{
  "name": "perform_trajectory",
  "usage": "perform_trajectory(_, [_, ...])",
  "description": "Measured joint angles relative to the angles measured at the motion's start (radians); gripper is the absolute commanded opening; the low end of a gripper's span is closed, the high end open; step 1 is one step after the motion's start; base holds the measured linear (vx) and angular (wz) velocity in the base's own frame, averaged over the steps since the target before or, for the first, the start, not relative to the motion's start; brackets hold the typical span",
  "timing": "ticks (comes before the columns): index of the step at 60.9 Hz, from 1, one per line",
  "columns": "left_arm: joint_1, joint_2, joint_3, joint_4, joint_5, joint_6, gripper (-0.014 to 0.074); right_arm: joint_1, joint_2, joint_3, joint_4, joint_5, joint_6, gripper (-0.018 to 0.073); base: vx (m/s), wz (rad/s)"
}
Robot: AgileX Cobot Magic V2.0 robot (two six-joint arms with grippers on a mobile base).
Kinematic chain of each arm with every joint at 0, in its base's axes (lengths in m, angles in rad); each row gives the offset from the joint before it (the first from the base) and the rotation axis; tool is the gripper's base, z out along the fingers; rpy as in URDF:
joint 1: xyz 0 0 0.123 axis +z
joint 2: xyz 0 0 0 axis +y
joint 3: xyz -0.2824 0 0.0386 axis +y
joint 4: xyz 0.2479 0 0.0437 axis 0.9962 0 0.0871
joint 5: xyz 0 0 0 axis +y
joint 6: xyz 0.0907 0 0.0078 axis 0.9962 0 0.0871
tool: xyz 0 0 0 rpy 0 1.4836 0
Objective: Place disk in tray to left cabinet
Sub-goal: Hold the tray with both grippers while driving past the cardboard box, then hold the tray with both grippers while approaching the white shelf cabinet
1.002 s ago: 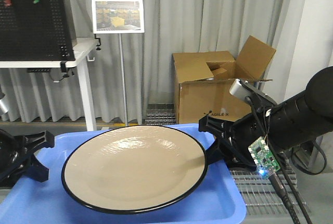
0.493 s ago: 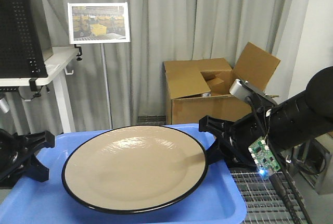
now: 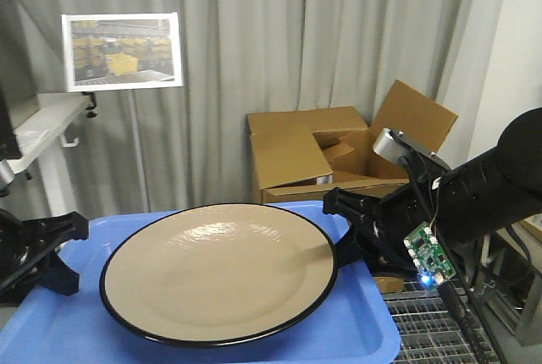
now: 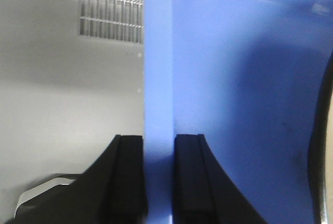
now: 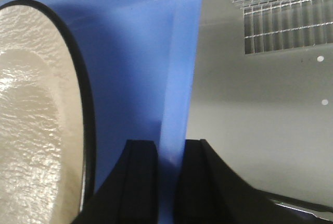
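The blue tray is up in the air in front of the robot, held at both ends. The left end effector is pinched on the tray's left rim, with one black finger outside the rim and one inside. The right end effector does the same on the tray's right rim. Both are closed narrow, with only the thin blue rim between the fingers. Holding both ends keeps the tray flat, so it does not tip to one side.

The disk lies flat in the middle of the tray, with its black edge near both short ends. In the right wrist view the disk's edge is just beside the inside finger but not touching it. Nothing holds the disk. It only rests there, so the tray must be kept level. If one end drops, the disk may slide.

Well behind the tray are an open cardboard box, a picture sign on a pole and a grey curtain. Below the tray, the wrist views show a grey floor and a metal grate.

The left cabinet is not in any view. So I think putting the disk in is done, and carrying the tray to the cabinet is the job now. Both arms should move together.
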Motion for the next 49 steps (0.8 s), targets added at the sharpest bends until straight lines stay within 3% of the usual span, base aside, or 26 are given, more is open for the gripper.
perform_trajectory(20, [0.000,0.000,0.000,0.002,0.000,0.000,0.0000,0.000,0.000,0.000,0.001,0.000,0.000,-0.0006,0.22,-0.39])
perform_trajectory(49, [0.000,0.000,0.000,0.001,0.000,0.000,0.0000,0.000,0.000,0.000,0.001,-0.001,0.000,-0.0006,0.16,-0.62])
